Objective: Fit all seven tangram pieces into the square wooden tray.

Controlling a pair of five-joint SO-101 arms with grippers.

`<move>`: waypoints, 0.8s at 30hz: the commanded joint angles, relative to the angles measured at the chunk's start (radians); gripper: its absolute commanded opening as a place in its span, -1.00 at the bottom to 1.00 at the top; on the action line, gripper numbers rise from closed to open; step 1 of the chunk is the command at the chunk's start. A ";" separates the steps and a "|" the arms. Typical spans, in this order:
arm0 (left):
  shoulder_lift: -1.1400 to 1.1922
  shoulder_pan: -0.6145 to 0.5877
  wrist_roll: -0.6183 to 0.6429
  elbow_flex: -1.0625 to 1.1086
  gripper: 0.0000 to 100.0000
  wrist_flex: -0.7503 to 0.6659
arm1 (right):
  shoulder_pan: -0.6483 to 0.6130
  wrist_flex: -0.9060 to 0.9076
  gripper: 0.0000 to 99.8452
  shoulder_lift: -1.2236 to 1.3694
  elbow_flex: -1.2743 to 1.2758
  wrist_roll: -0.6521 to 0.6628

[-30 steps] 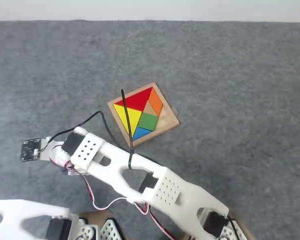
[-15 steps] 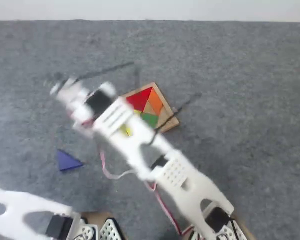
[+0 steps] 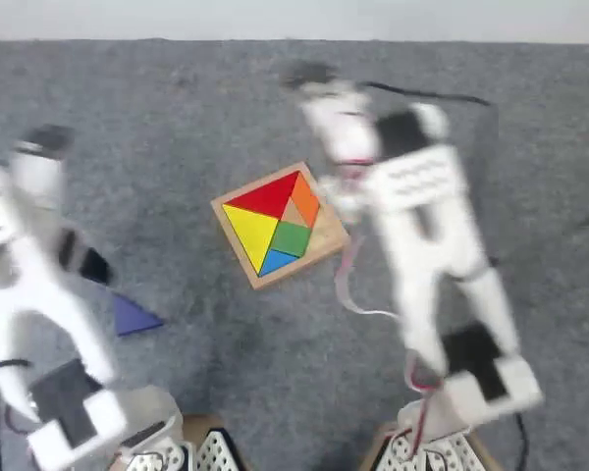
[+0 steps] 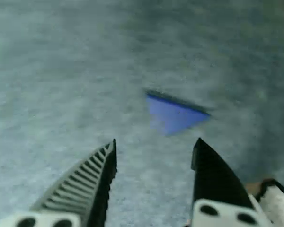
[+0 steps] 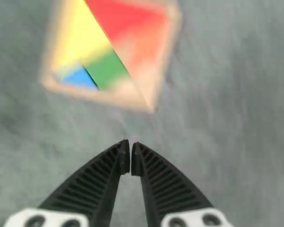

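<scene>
- The blue triangle [image 3: 133, 316] lies flat on the grey surface [image 3: 177, 108], well apart from the tray [image 3: 330, 238], which holds red, yellow, green, blue and orange pieces
- The left gripper [image 4: 156, 142] hangs over the triangle with its jaws wide apart; the right gripper [image 5: 130, 144] is pressed together on nothing, near the tray
- The triangle is thin and flat, so the jaws may skate over it or push it along the fuzzy surface rather than lift it
- A pinch across its slanted sides could squirt it sideways or turn it, so that it reaches the tray at the wrong angle
- If it goes in askew it may ride up on a neighbour or the rim, and pressing down could shift the seated pieces
- With the right gripper close to the tray, a crossing path risks a knock between the two grippers or a nudge to the tray
</scene>
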 commanded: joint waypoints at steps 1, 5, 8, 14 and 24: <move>-0.075 0.046 0.107 0.143 -0.49 -0.121 | 0.231 -0.197 -0.97 -0.202 0.388 0.084; -0.072 0.008 0.227 0.189 -0.48 -0.137 | 0.291 -0.409 -0.97 -0.302 0.761 0.141; -0.072 -0.009 0.258 0.234 -0.48 -0.137 | 0.277 -0.541 -0.97 -0.361 0.956 0.137; -0.074 0.017 0.262 0.364 -0.48 -0.192 | 0.272 -0.690 -0.97 -0.444 1.155 0.074; -0.072 0.017 0.313 0.460 -0.48 -0.388 | 0.277 -0.766 -0.97 -0.475 1.272 0.044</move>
